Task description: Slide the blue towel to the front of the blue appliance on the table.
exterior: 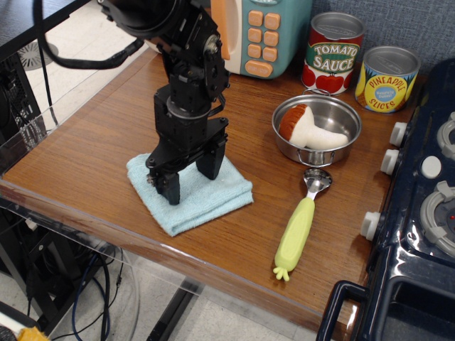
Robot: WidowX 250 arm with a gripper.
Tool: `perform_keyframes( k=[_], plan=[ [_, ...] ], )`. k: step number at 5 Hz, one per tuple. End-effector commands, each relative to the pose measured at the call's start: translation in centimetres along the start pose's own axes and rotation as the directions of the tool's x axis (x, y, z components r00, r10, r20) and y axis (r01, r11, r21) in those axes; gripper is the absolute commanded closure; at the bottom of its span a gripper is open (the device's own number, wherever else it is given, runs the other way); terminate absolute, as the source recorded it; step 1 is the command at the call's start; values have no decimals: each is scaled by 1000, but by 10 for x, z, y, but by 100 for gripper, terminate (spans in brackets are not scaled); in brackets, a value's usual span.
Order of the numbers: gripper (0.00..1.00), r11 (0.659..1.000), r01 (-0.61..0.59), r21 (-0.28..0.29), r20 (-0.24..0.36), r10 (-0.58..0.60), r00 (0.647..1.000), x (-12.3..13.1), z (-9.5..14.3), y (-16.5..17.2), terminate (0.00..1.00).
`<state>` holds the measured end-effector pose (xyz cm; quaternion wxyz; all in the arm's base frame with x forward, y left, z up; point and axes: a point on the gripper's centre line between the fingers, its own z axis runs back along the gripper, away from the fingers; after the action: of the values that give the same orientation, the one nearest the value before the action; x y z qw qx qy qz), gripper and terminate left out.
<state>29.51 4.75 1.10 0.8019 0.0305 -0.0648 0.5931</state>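
- I have the hand (190,177) pressed down on the towel (202,197), fingers spread apart, not pinching; I judge that suits sliding, not lifting.
- Towel lies near the worktop (92,142) front edge, well short of the microwave (266,32).
- Steel bowl (317,129) holds a toy mushroom (307,130).
- Two cans (333,52) stand behind, closed.

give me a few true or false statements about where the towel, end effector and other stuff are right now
1. The end effector is open, its fingers pressing on the blue towel. True.
2. The towel lies right in front of the blue appliance. False: it lies near the table's front edge.
3. The steel bowl holds a toy mushroom. True.
4. The green-handled scoop lies on the towel. False: it lies on bare wood, right of the towel.
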Motion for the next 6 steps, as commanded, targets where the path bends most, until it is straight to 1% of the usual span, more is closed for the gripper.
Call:
perform_keyframes(
  k=[1,2,3,4,5,6],
  plan=[
    [0,995,-83,-50,38,85,996,46,11,-34,0],
    [0,993,-111,-39,37,113,993,66,11,-51,0],
    [0,989,-145,-34,53,146,988,88,15,-63,0],
    [0,976,-208,-58,47,211,976,116,17,-76,0],
    [0,965,-259,-50,67,262,963,140,16,-77,0],
    [0,957,-286,-57,69,289,955,151,18,-76,0]
  ],
)
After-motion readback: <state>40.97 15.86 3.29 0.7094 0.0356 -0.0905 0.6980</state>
